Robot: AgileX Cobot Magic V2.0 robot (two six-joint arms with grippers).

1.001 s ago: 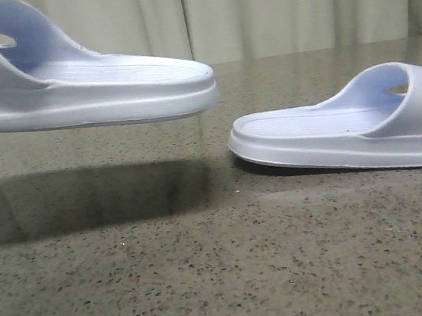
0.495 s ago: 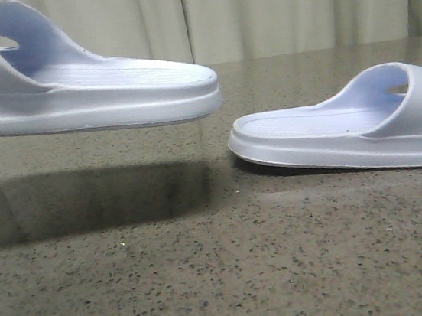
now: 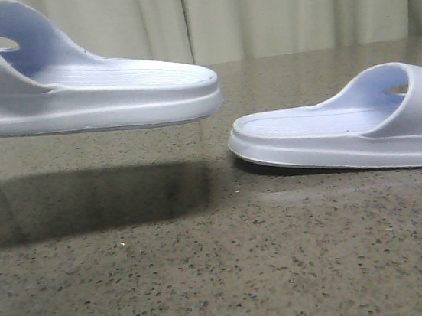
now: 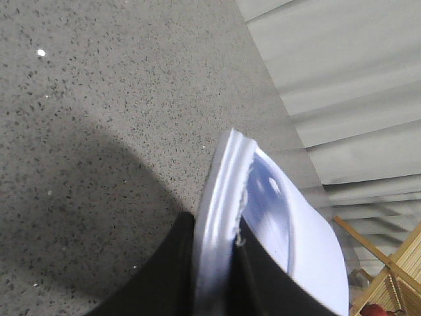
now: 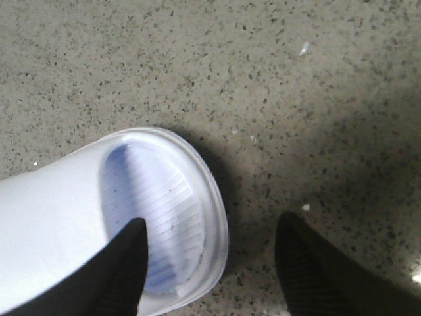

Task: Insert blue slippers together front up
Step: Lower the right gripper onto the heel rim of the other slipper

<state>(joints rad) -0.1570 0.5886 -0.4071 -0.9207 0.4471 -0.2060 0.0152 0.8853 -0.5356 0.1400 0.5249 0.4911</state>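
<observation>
One blue slipper point(image 3: 88, 96) hangs in the air at the left of the front view, roughly level, above its shadow. My left gripper point(image 4: 214, 240) is shut on its sole rim, the slipper point(image 4: 296, 230) edge-on between the black fingers point(image 4: 174, 263). The other slipper point(image 3: 346, 130) lies flat on the table at the right, strap to the right. My right gripper point(image 5: 212, 227) is open above that slipper's rounded end point(image 5: 158, 191), with one finger point(image 5: 128, 263) over the ribbed footbed and the other finger point(image 5: 309, 263) over the table. Neither gripper shows in the front view.
The speckled grey-brown stone tabletop point(image 3: 211, 281) stretches in front of both slippers. A pale curtain point(image 3: 292, 5) hangs behind the table. A wooden frame point(image 4: 388, 263) shows past the table edge in the left wrist view.
The held slipper has shifted a little to the right in the front view. The slipper on the table has not moved.
</observation>
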